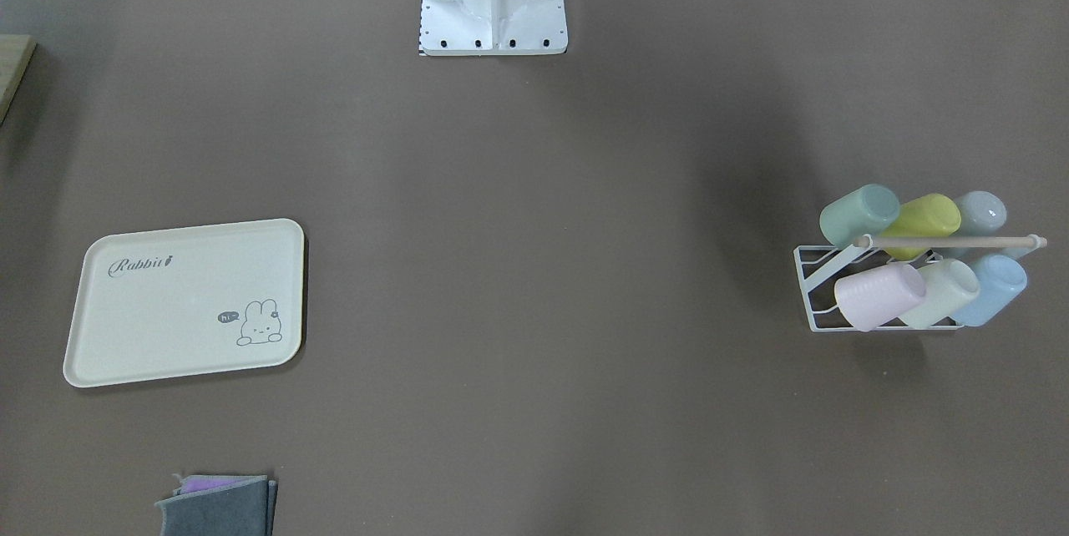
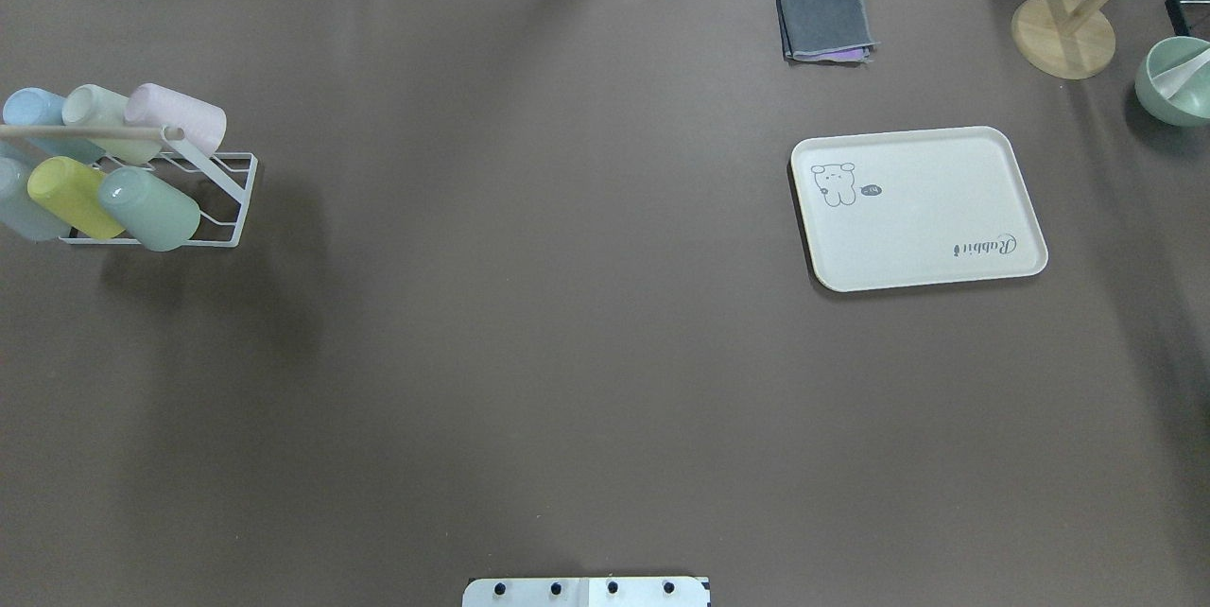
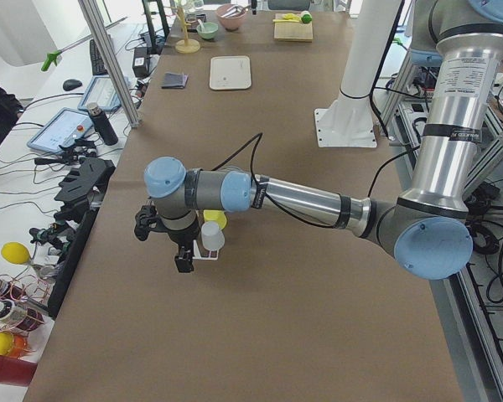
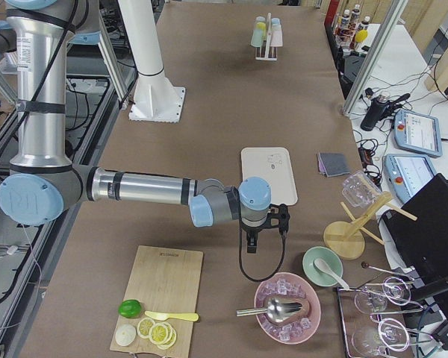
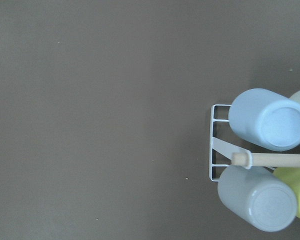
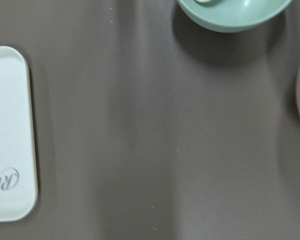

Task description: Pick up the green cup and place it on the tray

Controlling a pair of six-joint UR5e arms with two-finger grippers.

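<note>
**A:** How far along is this?

**B:** Nothing is done yet, by my reading. The pale mint-green matte plastic tumbler (image 1: 858, 214) sits tilted on the white wire cup rack (image 1: 812, 290). It is at the end of the row nearer the robot, just beside a yellow-green plastic cup (image 1: 923, 217). The cream-white rectangular plastic tray with the rabbit print (image 1: 167, 327) lies bare on the brown desk (image 1: 534, 269), well apart from the rack, towards the other end.

**A:** And the arms?

**B:** The left pincer (image 3: 182, 254) hangs over the rack, but only the side camera shows it, so I cannot tell whether its fingers are apart or together. Its wrist camera looks down on the rack's other end, at a pale blue plastic cup (image 5: 267, 119), and the green tumbler is out of that view. The right pincer (image 4: 252, 242) hovers between the tray and a mint-green bowl (image 4: 322, 266). I cannot tell its state either.

**A:** So what is left?

**B:** All of it, I judge: reach the tumbler, grip it, lift it off the rack, carry it across the desk and set it on the tray.
</note>
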